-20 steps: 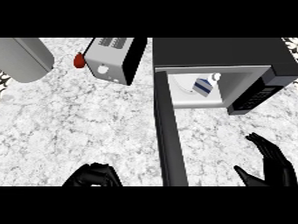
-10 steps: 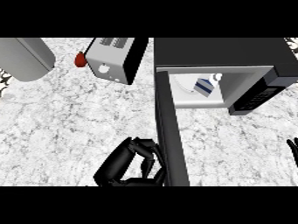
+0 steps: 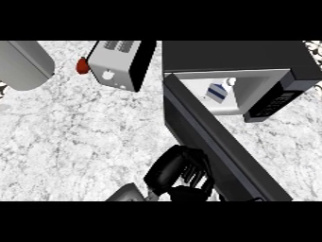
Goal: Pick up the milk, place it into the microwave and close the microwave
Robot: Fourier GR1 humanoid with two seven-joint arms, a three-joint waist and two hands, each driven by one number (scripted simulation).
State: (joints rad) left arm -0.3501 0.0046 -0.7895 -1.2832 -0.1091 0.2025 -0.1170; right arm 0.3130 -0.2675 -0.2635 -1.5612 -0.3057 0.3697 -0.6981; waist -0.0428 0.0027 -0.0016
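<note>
Marble-patterned grey and white counter (image 3: 72, 137) fills most of my view, with a black-and-white floral floor pattern showing at the far left and right edges. Low in the centre I see my left hand (image 3: 179, 172), black, its fingers curled and holding nothing that I can make out, pressed against the left face of the microwave door (image 3: 219, 146). A bit of grey forearm shows at the bottom edge just left of it. At the right edge, about two thirds down, only a dark sliver shows where my right hand would be, and I cannot tell its state.

That door hangs open, running as a long dark bar from the upper centre down toward the lower right, and it stands between my hand and the oven's opening. Beyond it, in the upper right, sits the black microwave (image 3: 240, 56), cavity bright inside. The milk (image 3: 217, 91), a small white and blue carton, is inside that cavity.

Upper centre holds a silver toaster (image 3: 118, 64) with a small red object (image 3: 82, 66) touching its left side. A large grey rounded object (image 3: 17, 64) occupies the upper left corner.
</note>
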